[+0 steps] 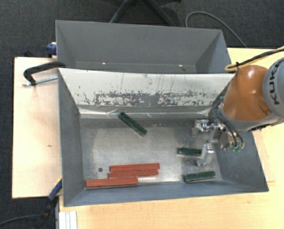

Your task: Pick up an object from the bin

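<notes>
My gripper (207, 153) hangs low over the right part of the bin floor, under the orange wrist cover. A small dark green bar (188, 151) lies flat just to its left, its right end meeting the gripper's metal body. A second dark green bar (199, 176) rests a little nearer the front wall, below the gripper. Whether the gripper touches either bar is not visible.
A third dark green bar (132, 123) lies slanted near the back wall, left of centre. Three long red-brown bars (134, 167) (111, 182) lie side by side at the front left.
</notes>
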